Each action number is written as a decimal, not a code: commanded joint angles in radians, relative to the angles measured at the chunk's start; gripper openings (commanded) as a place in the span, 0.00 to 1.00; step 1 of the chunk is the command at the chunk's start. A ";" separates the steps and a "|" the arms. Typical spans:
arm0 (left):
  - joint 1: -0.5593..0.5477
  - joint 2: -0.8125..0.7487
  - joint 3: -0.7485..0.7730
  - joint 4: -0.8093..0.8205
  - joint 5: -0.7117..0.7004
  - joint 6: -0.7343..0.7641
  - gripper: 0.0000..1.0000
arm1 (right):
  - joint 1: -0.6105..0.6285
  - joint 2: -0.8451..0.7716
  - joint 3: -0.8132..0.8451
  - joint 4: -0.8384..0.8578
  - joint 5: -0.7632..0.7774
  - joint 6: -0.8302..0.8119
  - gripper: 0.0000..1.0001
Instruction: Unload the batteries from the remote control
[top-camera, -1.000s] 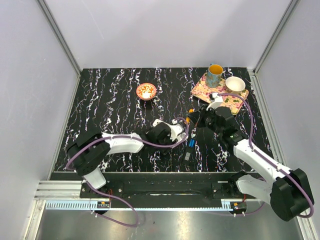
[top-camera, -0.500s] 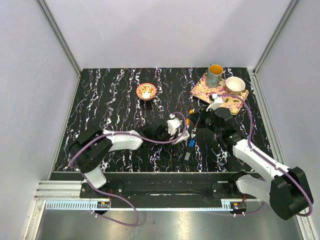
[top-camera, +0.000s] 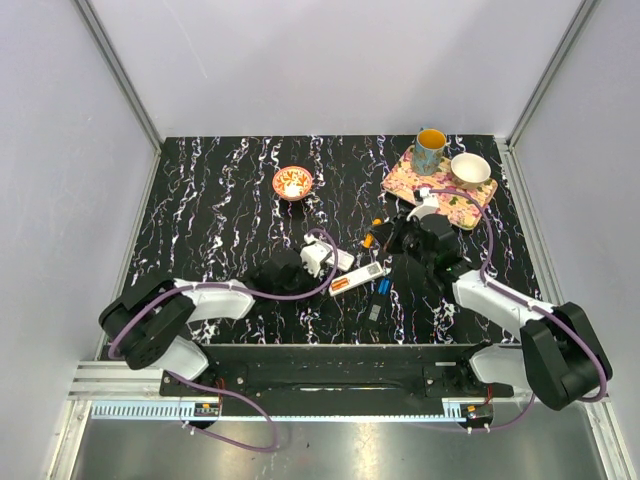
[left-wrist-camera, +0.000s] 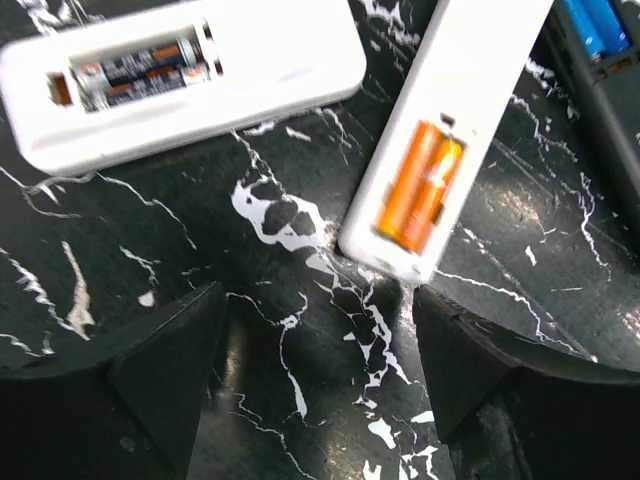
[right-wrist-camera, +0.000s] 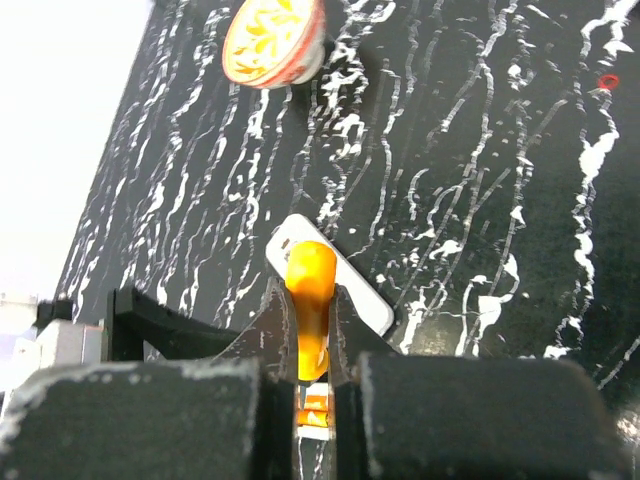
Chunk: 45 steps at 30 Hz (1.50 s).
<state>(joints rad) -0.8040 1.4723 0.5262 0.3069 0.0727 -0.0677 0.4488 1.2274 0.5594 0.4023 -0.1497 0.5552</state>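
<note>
A white remote (left-wrist-camera: 480, 70) lies open side up with orange batteries (left-wrist-camera: 420, 185) in its bay; it also shows in the top view (top-camera: 360, 277). A second white remote (left-wrist-camera: 270, 55) holds dark-labelled cells (left-wrist-camera: 140, 72). My left gripper (left-wrist-camera: 320, 380) is open and empty, low over the table just short of both remotes, and shows in the top view (top-camera: 308, 274). My right gripper (right-wrist-camera: 313, 330) is shut on an orange-handled tool (right-wrist-camera: 311, 290), held above a white remote (right-wrist-camera: 345, 280). It is right of the remotes in the top view (top-camera: 382, 240).
A black remote with blue cells (top-camera: 383, 286) lies right of the white ones, with a small grey piece (top-camera: 374, 312) nearer me. An orange patterned bowl (top-camera: 293, 182) sits at the back. A board (top-camera: 405, 180) at the back right carries a mug (top-camera: 430, 150) and a white bowl (top-camera: 470, 168).
My left gripper has drawn back to the left, off the remotes, and the remote with orange cells now lies uncovered. My right gripper has come down slightly, still holding its tool.
</note>
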 joint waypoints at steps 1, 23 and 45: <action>0.003 0.049 -0.045 0.188 0.058 -0.041 0.79 | 0.023 0.041 0.023 0.072 0.139 0.057 0.00; -0.030 0.172 -0.003 0.248 0.124 0.022 0.71 | 0.151 0.018 -0.039 0.144 0.409 0.069 0.00; -0.104 0.215 0.020 0.199 0.095 -0.027 0.13 | 0.406 0.060 -0.064 0.122 0.897 -0.037 0.00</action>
<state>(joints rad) -0.8768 1.6573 0.5392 0.5735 0.1162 -0.0586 0.8455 1.2842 0.4873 0.5049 0.5934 0.5198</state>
